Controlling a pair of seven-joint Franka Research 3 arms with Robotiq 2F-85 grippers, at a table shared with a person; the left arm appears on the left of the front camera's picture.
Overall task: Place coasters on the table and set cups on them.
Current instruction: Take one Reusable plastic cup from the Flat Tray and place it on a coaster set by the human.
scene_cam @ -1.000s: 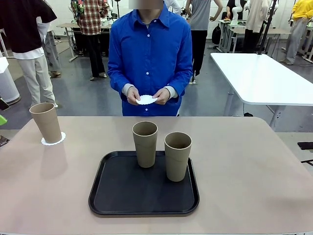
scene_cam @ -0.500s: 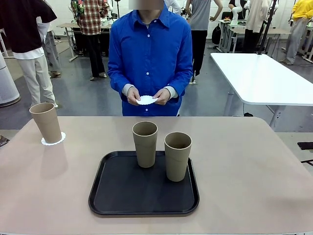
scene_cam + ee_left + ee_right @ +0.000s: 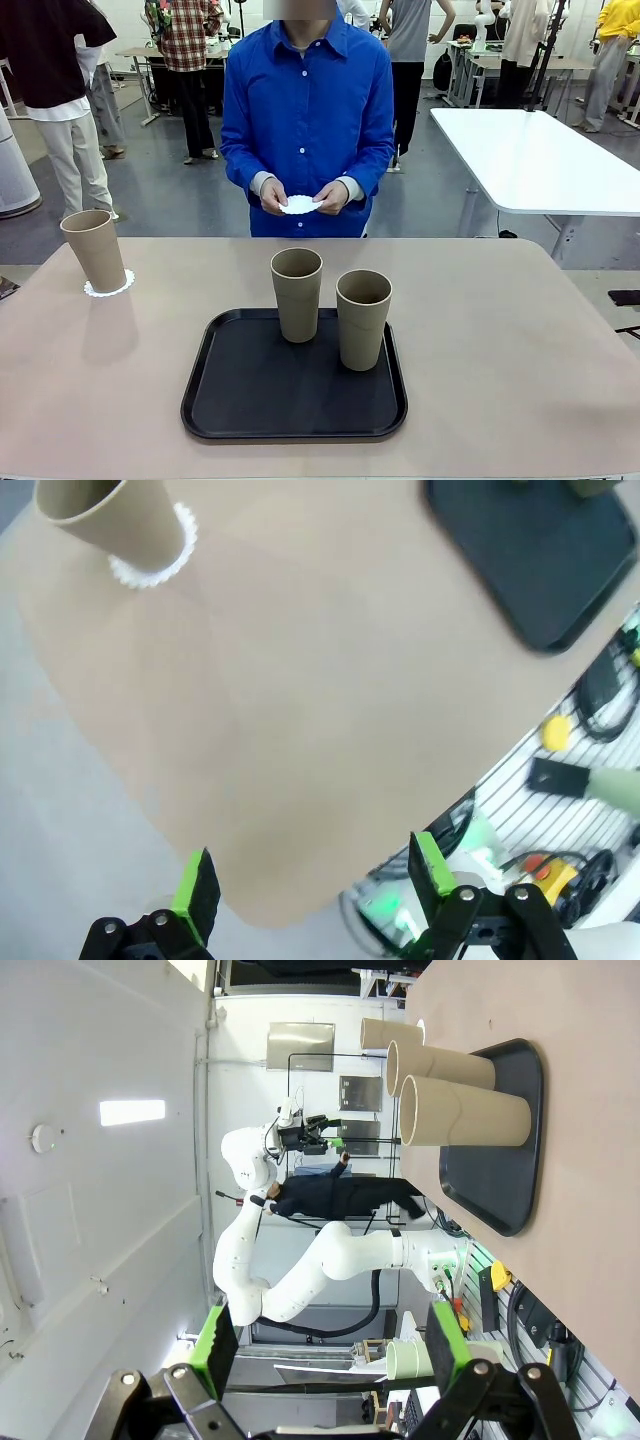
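Left fingers (image 3: 195, 892) and right fingers (image 3: 447, 1340) stood apart, empty. One cup (image 3: 95, 250) sat on a coaster (image 3: 108, 289) on the surface (image 3: 500, 340); two cups (image 3: 297, 293) stood on the tray (image 3: 240, 400); the person's hands (image 3: 272, 196) held another coaster (image 3: 299, 204).

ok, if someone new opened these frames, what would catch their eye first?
First, the person in the blue shirt at the far side of the table, holding a white coaster in both hands. Next, two tan cups standing upright on the black tray in the middle. A third cup already sits on a lacy coaster near the table's far-left corner.
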